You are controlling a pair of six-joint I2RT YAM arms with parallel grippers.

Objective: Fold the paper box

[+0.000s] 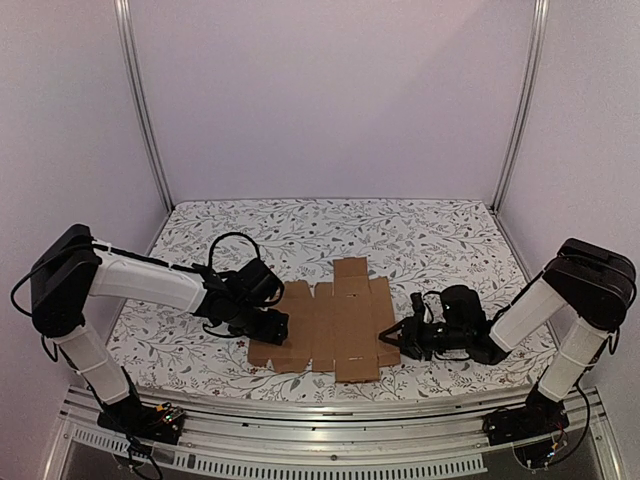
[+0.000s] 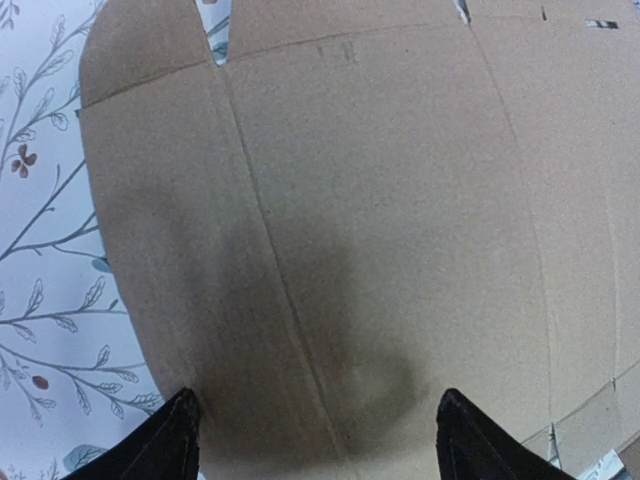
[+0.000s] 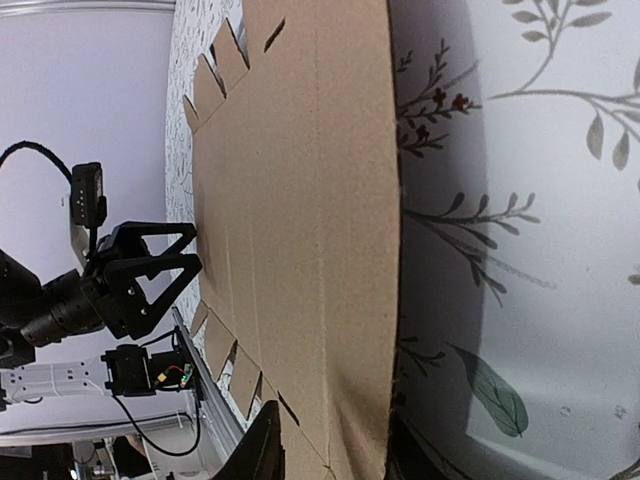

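Bolted to a ribbed metal rail (image 1: 300, 412) at the near edge, two white-and-black arms (image 1: 150, 275) reach from either side toward the box (image 1: 335, 325), a flat die-cut sheet of plain brown cardboard lying unfolded at the middle of the tabletop (image 1: 440, 240). Left end effector (image 1: 272, 327) hangs wide open over the sheet's left panel, fingertips (image 2: 180, 440) straddling a crease, apparently placed to pin that side down. Right end effector (image 1: 392, 336) lies low and sideways, jaws standing narrow to either side of the right edge, which sits slightly off the surface and throws a shadow; whether they actually pinch it cannot be told. Matte, fibrous board shows scored fold lines, notched tabs and slots along its ends; beneath it the tabletop is pale, printed with leafy sprigs.
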